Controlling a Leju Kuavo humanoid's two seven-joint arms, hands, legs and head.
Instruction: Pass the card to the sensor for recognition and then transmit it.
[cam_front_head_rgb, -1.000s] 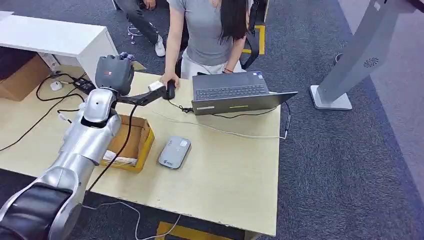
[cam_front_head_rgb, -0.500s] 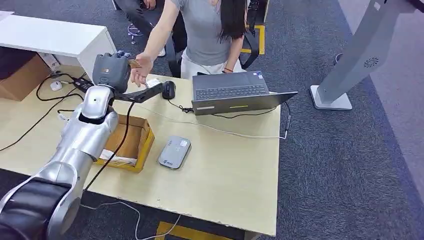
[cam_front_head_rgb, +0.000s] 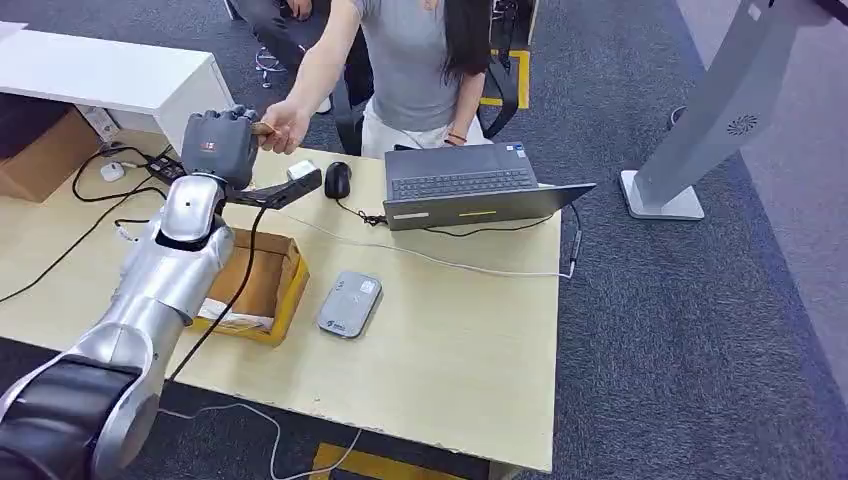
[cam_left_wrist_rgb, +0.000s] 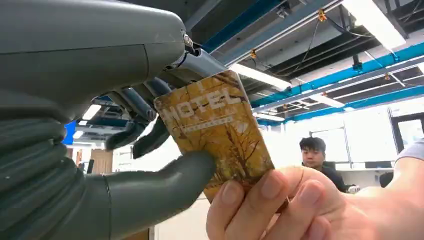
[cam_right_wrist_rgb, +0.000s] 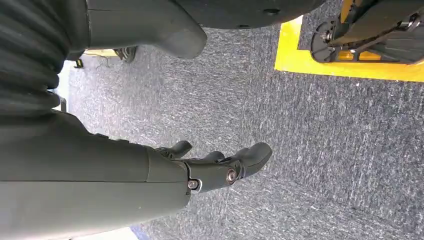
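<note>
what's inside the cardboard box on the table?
Head view: the box is open-topped, and something pale, like paper or plastic, lies at its near end. The left arm crosses over the box and covers only the left part of the inside, so anything under the arm is hidden.

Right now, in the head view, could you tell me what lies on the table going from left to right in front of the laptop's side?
Cardboard box → grey card reader → black mouse → open laptop.
</note>
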